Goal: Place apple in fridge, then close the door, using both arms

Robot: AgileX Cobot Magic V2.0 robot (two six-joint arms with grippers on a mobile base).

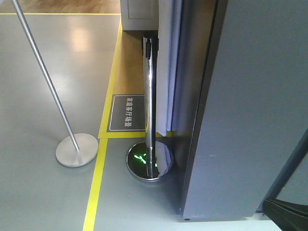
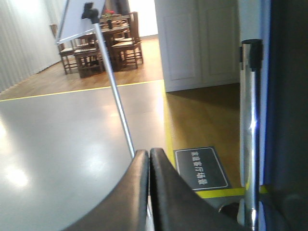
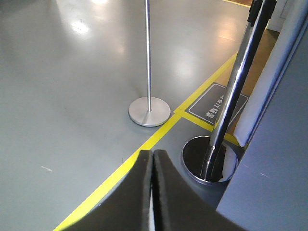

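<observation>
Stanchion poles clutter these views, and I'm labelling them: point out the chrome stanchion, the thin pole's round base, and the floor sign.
chrome stanchion (image 1: 150, 96): front view, mid-shaft.
thin pole's round base (image 3: 149, 111): right wrist view, disc top.
floor sign (image 2: 201, 168): left wrist view, dark face.

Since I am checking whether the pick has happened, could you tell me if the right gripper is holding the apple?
No, in the right wrist view the right gripper is shut with its fingers pressed together and nothing between them.

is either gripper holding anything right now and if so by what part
Nothing is held. The left gripper and the right gripper are both shut with fingers pressed together, empty. No apple shows in any view.
</observation>
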